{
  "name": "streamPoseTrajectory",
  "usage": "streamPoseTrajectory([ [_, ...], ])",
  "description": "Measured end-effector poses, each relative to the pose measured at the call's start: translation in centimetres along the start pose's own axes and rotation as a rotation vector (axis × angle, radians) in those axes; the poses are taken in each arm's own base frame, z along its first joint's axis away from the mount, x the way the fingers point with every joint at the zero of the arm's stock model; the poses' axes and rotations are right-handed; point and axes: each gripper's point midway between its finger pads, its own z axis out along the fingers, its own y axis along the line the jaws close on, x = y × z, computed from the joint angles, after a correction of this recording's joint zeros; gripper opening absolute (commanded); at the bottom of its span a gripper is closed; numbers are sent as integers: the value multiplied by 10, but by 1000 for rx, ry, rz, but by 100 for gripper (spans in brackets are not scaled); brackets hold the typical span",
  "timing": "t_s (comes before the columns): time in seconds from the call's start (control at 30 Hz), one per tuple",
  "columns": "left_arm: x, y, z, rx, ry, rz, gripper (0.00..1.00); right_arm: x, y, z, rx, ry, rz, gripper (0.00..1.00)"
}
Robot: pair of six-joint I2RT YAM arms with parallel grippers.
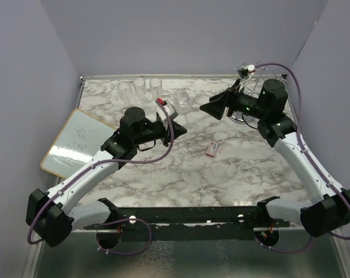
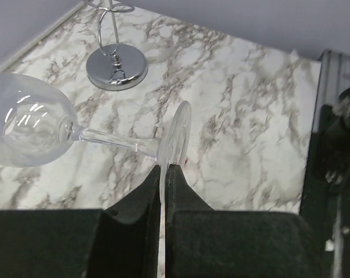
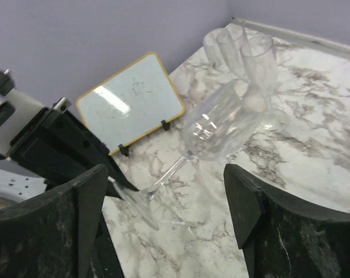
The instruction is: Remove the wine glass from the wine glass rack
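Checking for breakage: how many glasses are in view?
4. One wine glass is held by its foot in the left gripper; three more glasses stand side by side near the table's far edge. Others may be hidden.

We see the right gripper [image 3: 166,174] spread wide, framing a tilted wine glass [image 3: 221,124], its foot pinched by the left gripper [image 3: 118,184], whiteboard [image 3: 131,101] beyond, clear glasses [image 3: 244,49] clustered on the marble table [image 3: 314,139]

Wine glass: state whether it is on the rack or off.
Off: the left tool grips the wine glass by its foot, away from the rack.
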Motion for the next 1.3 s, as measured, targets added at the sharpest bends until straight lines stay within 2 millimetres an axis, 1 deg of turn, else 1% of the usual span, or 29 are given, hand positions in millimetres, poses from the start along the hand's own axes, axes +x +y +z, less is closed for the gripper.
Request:
streamPoseTrajectory([
  [0.07, 6, -6, -5, 4, 8, 132, 0, -6, 0, -7, 36, 0, -60, 83],
  [0.2, 34, -23, -13, 67, 49, 343, 0, -15, -7, -14, 114, 11, -146, 84],
  [0.23, 42, -27, -15, 86, 61, 384, 0, -13, -11, -15, 131, 20, -161, 84],
  [0.27, 50, -31, -17, 105, 72, 422, 0, -6, -19, -18, 164, 49, -187, 84],
  [0.3, 58, -36, -21, 126, 79, 472, 0, -6, -19, -18, 164, 49, -187, 84],
  [0.37, 66, -43, -27, 154, 79, 539, 0, 0, -23, -20, 175, 74, -214, 84],
  [0.47, 69, -53, -37, 182, 52, 634, 0, 8, -20, -24, 152, 114, -250, 84],
  [0.6, 66, -69, -48, 231, 8, 719, 0, 11, -2, -25, 56, 173, -247, 83],
  [0.7, 64, -82, -52, 278, -14, 749, 0, 7, 14, -18, -45, 211, -214, 83],
  [0.73, 64, -85, -52, 291, -20, 757, 0, 8, 18, -16, -81, 228, -195, 81],
  [0.8, 64, -92, -56, 314, -27, 767, 0, 16, 24, -12, -153, 273, -138, 76],
  [0.93, 74, -102, -65, 350, -28, 782, 0, 35, 30, -10, -243, 360, 1, 72],
  [1.0, 77, -106, -68, 366, -28, 791, 0, 42, 33, -11, -273, 394, 72, 68],
  [1.07, 80, -109, -70, 378, -26, 798, 0, 46, 39, -13, -304, 416, 131, 58],
  [1.1, 80, -110, -70, 384, -25, 802, 0, 47, 42, -14, -321, 423, 156, 55],
  [1.2, 85, -113, -71, 403, -13, 808, 0, 53, 51, -19, -373, 447, 235, 49],
  [1.3, 89, -116, -71, 417, -3, 813, 0, 63, 55, -23, -410, 476, 324, 46],
])
